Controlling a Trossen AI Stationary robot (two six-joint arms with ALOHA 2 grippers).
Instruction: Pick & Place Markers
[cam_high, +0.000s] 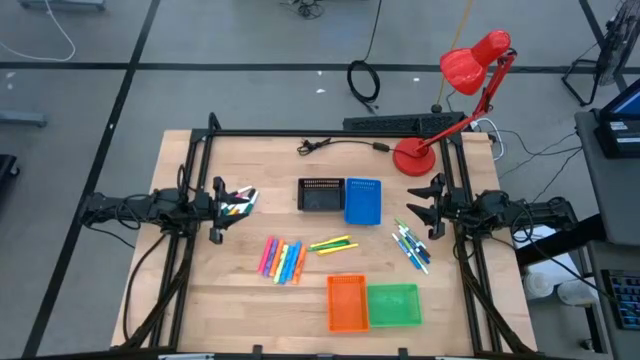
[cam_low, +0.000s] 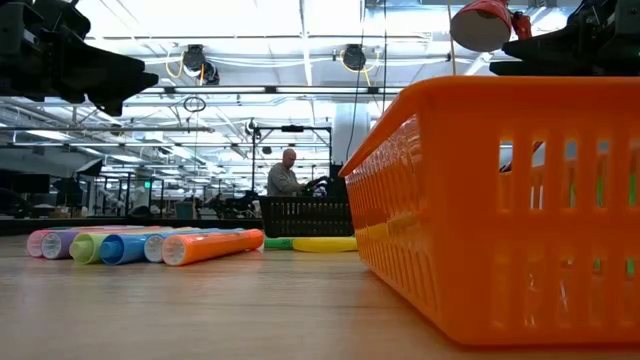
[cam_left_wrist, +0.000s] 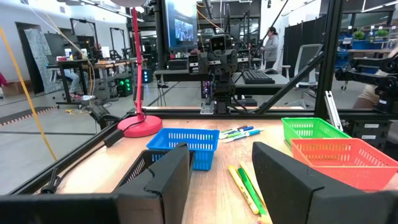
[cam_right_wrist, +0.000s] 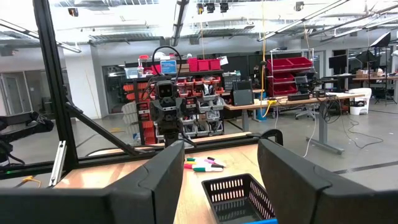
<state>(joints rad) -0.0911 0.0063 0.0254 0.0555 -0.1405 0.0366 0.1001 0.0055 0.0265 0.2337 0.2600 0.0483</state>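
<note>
Markers lie flat on the wooden table in several groups: pink and orange ones (cam_high: 282, 260), yellow and green ones (cam_high: 333, 244), white-bodied blue and green ones (cam_high: 411, 243), and white-bodied ones (cam_high: 238, 205) just off my left gripper. My left gripper (cam_high: 216, 210) hovers open at the table's left edge, pointing level across the table, with nothing between its fingers (cam_left_wrist: 163, 180). My right gripper (cam_high: 430, 208) hovers open at the right edge, facing it, also holding nothing between its fingers (cam_right_wrist: 292, 177).
A black tray (cam_high: 320, 195) and a blue tray (cam_high: 363, 200) stand at the middle far side. An orange tray (cam_high: 347, 302) and a green tray (cam_high: 393, 305) stand near the front edge. A red desk lamp (cam_high: 413, 158) stands at the far right, and a cable (cam_high: 345, 144) lies along the far edge.
</note>
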